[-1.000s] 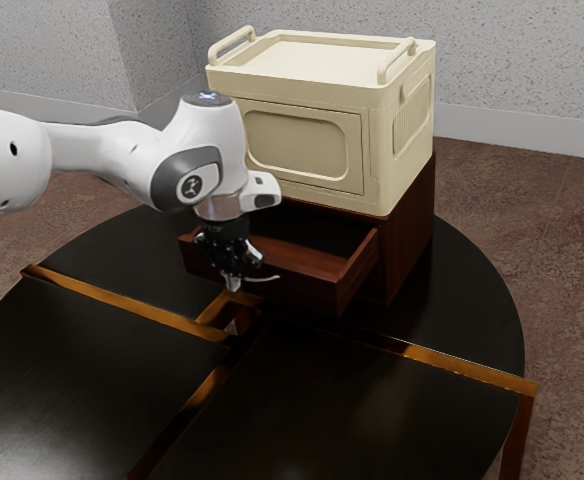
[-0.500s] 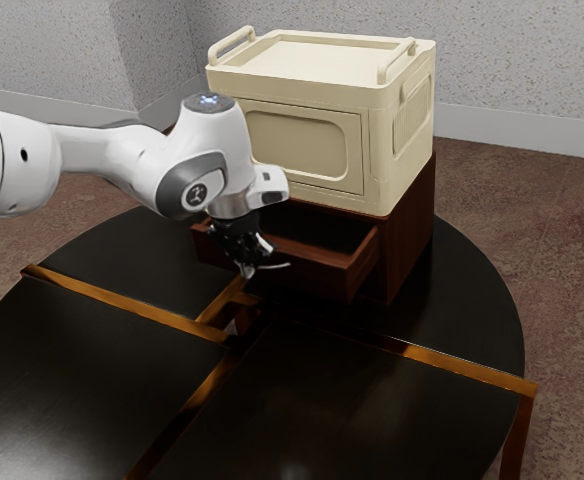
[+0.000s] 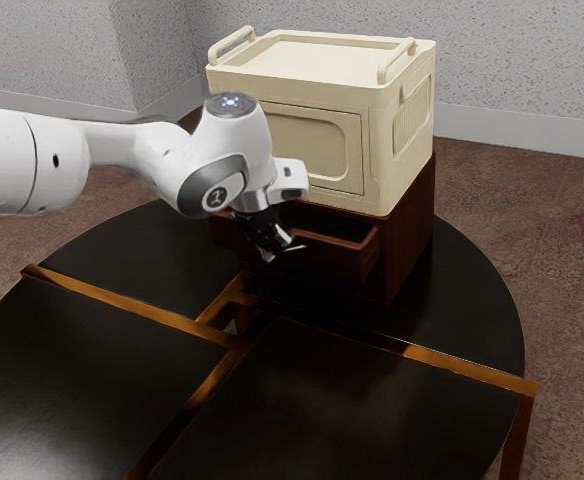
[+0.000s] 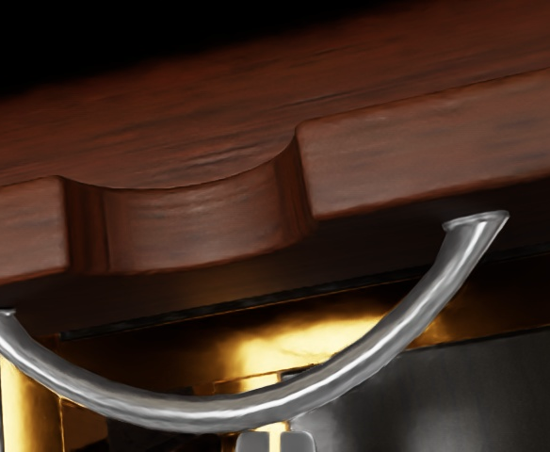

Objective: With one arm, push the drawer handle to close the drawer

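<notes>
Looking at it right now, your drawer [image 3: 337, 263] is partway out of the dark wood cabinet [image 3: 408, 235], with the hollow inside showing behind its front. So yeah, not closed. The cabinet sits on the far side of the round black table [image 3: 372, 415], toward the exterior view's right, and there's a cream storage box [image 3: 402, 135] on top of it.

Your arm [image 3: 137, 155] comes in from the exterior view's left, and the gripper [image 3: 271, 256] is tilted down low at the drawer's front, right by the handle [image 4: 369, 363]. That's a curved, shiny metal bar, both ends fixed to the front, bowing outward below a scooped notch [image 4: 195, 226] in the wood. Your fingertips [image 4: 299, 442] look pressed just about together, only a thin sliver between them, and they're not pinching anything. They're right at the middle of the handle's curve, on its outer side, though I honestly can't tell if they're touching it.
</notes>
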